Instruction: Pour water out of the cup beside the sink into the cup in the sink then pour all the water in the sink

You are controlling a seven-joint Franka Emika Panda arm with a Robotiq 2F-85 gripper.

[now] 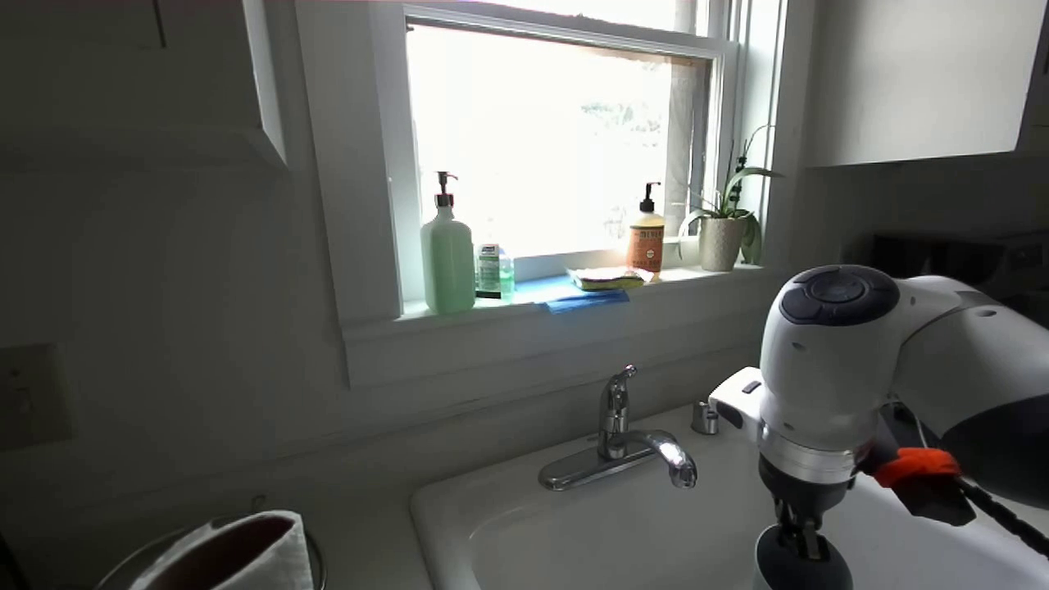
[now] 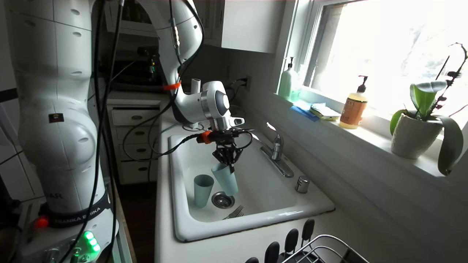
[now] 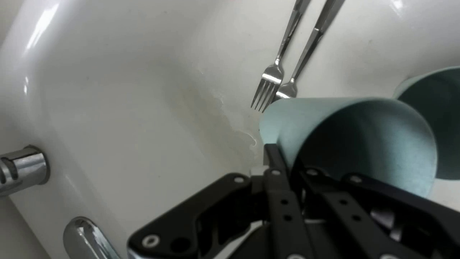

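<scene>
As the upright cup [image 2: 202, 193] rests left of centre in the sink [image 2: 252, 222], the tilted cup [image 2: 225, 181] hangs just to its right, mouth leaning toward it, base over or near the drain [image 2: 222, 202]; whether that base touches the sink floor I cannot tell. The jaws pinch the tilted cup's wall at its rim, as the wrist view shows right of centre.

The step, to my eye, is pouring from the tilted cup into the upright one. Bring the lip leftward in the frame until it sits over the upright cup's opening, then deepen the tilt slowly; pinched on one side only, the cup may pivot. How full either is does not show, so judge by the stream, not the angle, and avoid nudging the upright cup, which could topple. Forks [image 2: 236, 213] lie at lower centre; keep the base off them.

Pale, glossy sink floor surrounds them, with a damp-looking patch [image 3: 212, 126] near the wrist view's middle. Beyond, the arm [image 2: 55, 146] fills the left of an exterior view, then come shaded drawers [image 2: 136, 133], white tabletop [image 2: 163, 204], black handles [image 2: 272, 252] at the bottom edge, the faucet [image 2: 276, 149], and a windowsill [image 2: 378, 140] ending in a potted plant [image 2: 413, 138]. Window light enters upper right; the left is dim.
</scene>
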